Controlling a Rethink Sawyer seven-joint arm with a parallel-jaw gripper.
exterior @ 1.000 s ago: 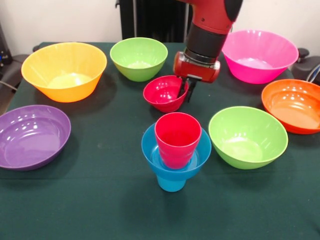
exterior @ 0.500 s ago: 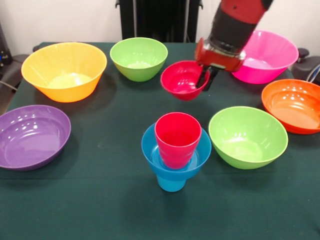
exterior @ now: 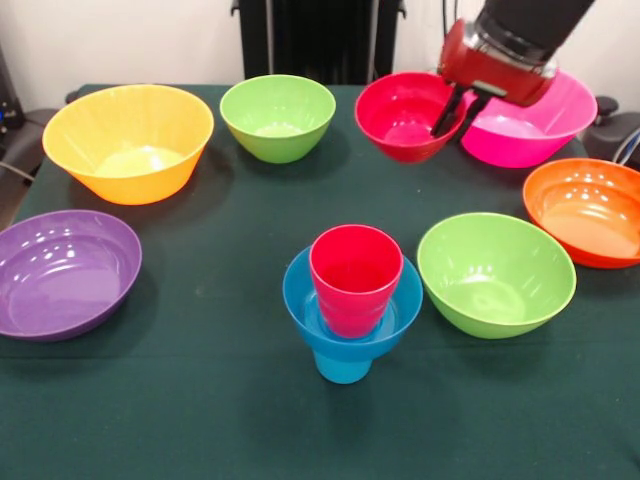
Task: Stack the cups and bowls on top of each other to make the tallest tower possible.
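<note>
**Gripper lifts red bowl above the table**

The gripper (exterior: 455, 112) held the small red bowl (exterior: 408, 116) by its rim, one dark finger inside the bowl and one outside, clamped on the wall on the side nearest the pink bowl (exterior: 530, 125). The red bowl hung clear of the green cloth of the table (exterior: 200, 400), tilted slightly so that its inside faced the camera, and its rim overlapped the pink bowl's edge in the front view; whether the two touched could not be told.

The tower (exterior: 350, 305) stood on the table, well apart from the gripper and nearer the camera. It was made of a sky-blue cup (exterior: 342, 365) at the base, a small blue bowl (exterior: 400, 305) seated on that cup, and a red cup (exterior: 355, 275) standing upright in the blue bowl.

Around the tower, the other bowls sat singly on the cloth. A lime green bowl (exterior: 495, 272) lay just beside the tower on the pink bowl's side, and beyond it an orange bowl (exterior: 588, 208) sat at the picture's edge. A second green bowl (exterior: 277, 116) stood behind the tower, near the far edge of the table. A yellow-orange bowl (exterior: 128, 140) sat next to that green bowl, farther from the gripper, and a purple bowl (exterior: 62, 272) lay in front of the yellow-orange one, well apart from the tower.
</note>
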